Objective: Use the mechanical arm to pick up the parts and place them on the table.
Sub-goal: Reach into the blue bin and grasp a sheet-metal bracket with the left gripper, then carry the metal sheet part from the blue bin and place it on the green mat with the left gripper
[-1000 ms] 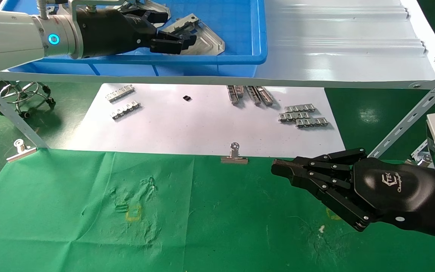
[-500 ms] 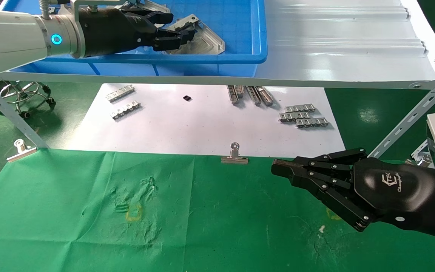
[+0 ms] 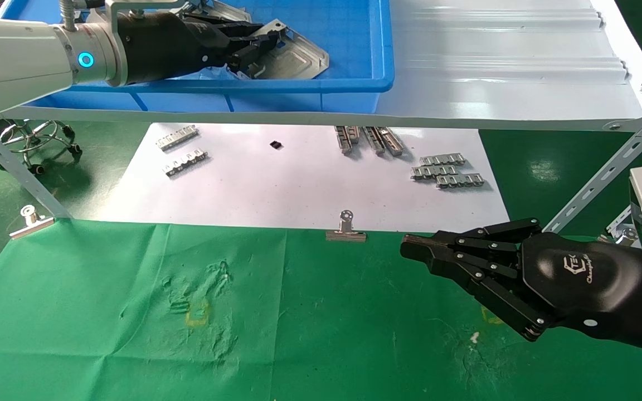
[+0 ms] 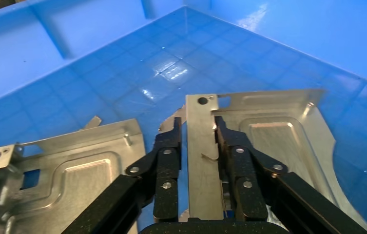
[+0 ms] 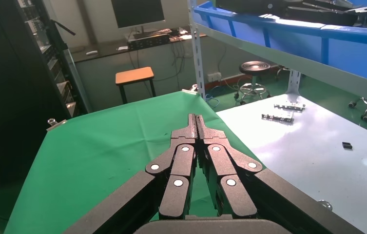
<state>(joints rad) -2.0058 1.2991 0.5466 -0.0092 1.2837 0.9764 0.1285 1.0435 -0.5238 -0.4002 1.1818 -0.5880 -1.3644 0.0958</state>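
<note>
In the head view, the left gripper (image 3: 254, 44) reaches into the blue bin (image 3: 354, 83) on the white shelf (image 3: 494, 83), its fingers closed on the raised edge of a silver part (image 3: 293, 55) that lies tilted inside. The right gripper (image 3: 416, 248) hangs parked over the green worktop (image 3: 103, 312), fingers pressed together and empty.

In the left wrist view, the fingers (image 4: 166, 161) pinch the part's (image 4: 269, 136) upright slotted flange from both sides. A second part (image 4: 79, 180) lies just beside it. The plate looks thin, stiff and light, but smooth; the narrow flange probably gives the best hold, though it may swing or slip.

In the right wrist view, the right gripper (image 5: 197, 121) shows its tips touching.
</note>
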